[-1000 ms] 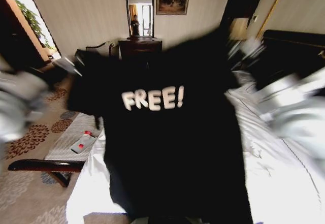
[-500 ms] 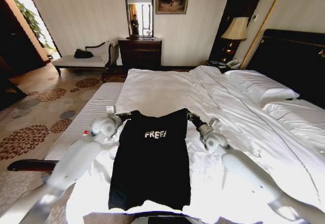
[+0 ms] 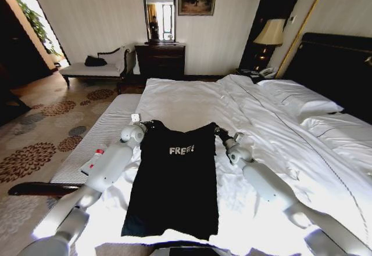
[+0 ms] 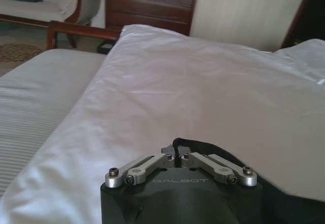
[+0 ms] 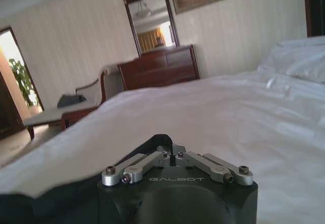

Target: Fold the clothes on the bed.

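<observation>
White bed (image 3: 186, 102) carries the black T-shirt (image 3: 174, 192) flat, a gripper at each of its 2 shoulders: left gripper (image 3: 150, 123), right gripper (image 3: 218, 130). Left wrist: jaws together on black fabric. Right wrist: likewise. Uneven release could bunch the collar.

You're in a hotel-style bedroom: the white bed (image 3: 192, 102), dresser (image 3: 160, 60) with mirror (image 3: 159, 12), bedside lamp (image 3: 269, 33).

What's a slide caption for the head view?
Both arms lay the black T-shirt flat on the bed, left end effector and right end effector pinching its shoulders.
</observation>
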Available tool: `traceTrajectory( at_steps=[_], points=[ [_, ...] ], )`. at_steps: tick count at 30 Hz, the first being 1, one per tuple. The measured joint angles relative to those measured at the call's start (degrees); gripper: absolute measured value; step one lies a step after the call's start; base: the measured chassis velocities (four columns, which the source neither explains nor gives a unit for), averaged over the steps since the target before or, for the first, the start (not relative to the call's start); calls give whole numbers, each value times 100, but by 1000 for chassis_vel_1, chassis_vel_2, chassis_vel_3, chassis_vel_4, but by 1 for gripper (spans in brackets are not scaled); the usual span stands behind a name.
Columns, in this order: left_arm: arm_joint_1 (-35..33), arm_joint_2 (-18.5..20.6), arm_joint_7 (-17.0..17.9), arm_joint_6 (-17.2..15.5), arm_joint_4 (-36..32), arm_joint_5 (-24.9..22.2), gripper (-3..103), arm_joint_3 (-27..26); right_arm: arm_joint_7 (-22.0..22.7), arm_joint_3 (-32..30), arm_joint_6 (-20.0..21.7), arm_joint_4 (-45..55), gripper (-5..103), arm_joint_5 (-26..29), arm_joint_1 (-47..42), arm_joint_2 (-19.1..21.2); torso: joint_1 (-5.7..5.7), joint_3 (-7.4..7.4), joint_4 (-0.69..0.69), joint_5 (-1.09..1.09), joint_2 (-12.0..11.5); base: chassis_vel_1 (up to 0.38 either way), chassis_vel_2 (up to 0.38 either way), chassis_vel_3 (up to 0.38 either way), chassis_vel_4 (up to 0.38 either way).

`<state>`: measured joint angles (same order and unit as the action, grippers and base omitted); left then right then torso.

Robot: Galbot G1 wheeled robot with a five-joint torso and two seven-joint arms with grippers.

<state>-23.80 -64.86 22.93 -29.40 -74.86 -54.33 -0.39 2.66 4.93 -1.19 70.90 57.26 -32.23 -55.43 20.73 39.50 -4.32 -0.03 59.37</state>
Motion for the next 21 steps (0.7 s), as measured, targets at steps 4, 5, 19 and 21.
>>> traceTrajectory(
  at_steps=[4, 5, 19, 21],
  points=[
    [-73, -83, -66, 101, 364, 203, 1, -75, -113, 87, 158, -314, 0, -67, 98, 5, -2, -1, -1, 0, 0, 0, 0, 0, 0],
    [-104, -111, -95, 143, 448, 280, 1, -77, -150, 122, 162, -428, 0, -112, 128, 1, -2, 0, 0, -1, 0, 0, 0, 0, 0],
    [20, -645, -319, 438, 1428, 709, 1, -249, -283, 255, -249, -1805, 0, -588, 520, -615, -1, 0, -1, 0, 0, 0, 0, 0, 0],
    [102, -743, -363, 459, 1593, 807, 1, -280, -298, 284, -347, -2042, 0, -630, 620, -810, -2, 0, -2, -1, 0, 0, 0, 0, 0]
  ],
)
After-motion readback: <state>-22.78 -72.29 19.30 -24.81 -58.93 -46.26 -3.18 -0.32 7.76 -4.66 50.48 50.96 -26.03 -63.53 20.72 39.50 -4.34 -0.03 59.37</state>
